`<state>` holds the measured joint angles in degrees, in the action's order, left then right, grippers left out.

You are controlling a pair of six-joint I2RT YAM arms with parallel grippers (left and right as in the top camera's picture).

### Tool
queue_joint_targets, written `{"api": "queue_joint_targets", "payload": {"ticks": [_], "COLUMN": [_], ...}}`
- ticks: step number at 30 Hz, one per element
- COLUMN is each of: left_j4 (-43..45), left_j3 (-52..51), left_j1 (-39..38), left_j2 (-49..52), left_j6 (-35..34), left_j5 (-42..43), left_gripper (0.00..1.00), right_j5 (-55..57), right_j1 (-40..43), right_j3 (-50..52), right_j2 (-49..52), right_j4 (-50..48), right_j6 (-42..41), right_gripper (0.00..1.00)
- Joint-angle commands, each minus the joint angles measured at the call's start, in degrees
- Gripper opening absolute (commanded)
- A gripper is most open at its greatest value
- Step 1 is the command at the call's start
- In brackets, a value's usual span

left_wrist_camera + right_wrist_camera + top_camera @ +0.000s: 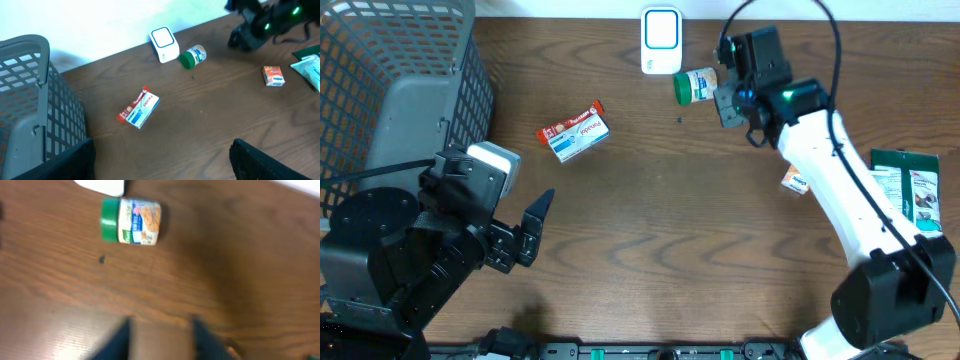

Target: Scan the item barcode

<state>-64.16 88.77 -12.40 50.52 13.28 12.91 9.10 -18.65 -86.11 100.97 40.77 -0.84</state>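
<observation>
Grey basket (400, 80) sits at 9 o'clock on the worktop (650, 250). The left hand (162, 145) next to it is spread wide and empty. The red-and-blue box (575, 133) is in nobody's way. The green-lidded jar (696, 85) lies on its side at 12 o'clock, just beside the white scanner (661, 40). The right hand (161, 322) hovers near the jar, fingers partly apart, gripping nothing. A green packet (910, 185) sits at 3 o'clock.
</observation>
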Motion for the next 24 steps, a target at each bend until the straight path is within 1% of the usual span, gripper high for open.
{"api": "queue_joint_targets", "payload": {"ticks": [1,3,5,9,16,18,20,22,24], "left_j4": [-0.09,-0.09,-0.09,-0.09,-0.09,-0.09,-0.09,-0.09,-0.09], "left_j3": [0.33,0.33,0.33,0.33,0.33,0.33,0.33,0.33,0.33], "left_j1": [0.11,0.11,0.11,0.11,0.11,0.11,0.11,0.11,0.11], "left_j2": [0.07,0.07,0.07,0.07,0.07,0.07,0.07,0.07,0.09], "left_j6": [-0.31,-0.31,-0.31,-0.31,-0.31,-0.31,-0.31,-0.31,-0.31], "left_j5": [-0.55,-0.55,-0.55,-0.55,-0.55,-0.55,-0.55,-0.55,-0.55], "left_gripper": [0.86,0.86,0.86,0.86,0.86,0.86,0.86,0.86,0.86], "right_j5": [-5.11,-6.86,-7.13,-7.5,-7.02,-6.64,-5.29,-5.38,-8.9], "right_j1": [1.01,0.94,0.87,0.9,0.9,0.76,0.52,0.39,0.33], "right_j3": [3.39,3.41,3.39,3.39,3.3,3.28,2.93,1.18,-0.52], "right_j2": [1.75,3.67,5.92,9.33,15.3,15.89,15.85,15.85,15.82], "right_j4": [-4.52,-7.58,-10.54,-15.39,-25.49,-27.85,-28.33,-27.3,-25.49], "right_j6": [-7.63,-7.89,-7.63,-6.08,-6.36,-4.96,-0.22,12.63,25.16], "right_gripper": [0.65,0.8,0.99,0.99,0.99,0.99,0.99,0.99,0.99]}}
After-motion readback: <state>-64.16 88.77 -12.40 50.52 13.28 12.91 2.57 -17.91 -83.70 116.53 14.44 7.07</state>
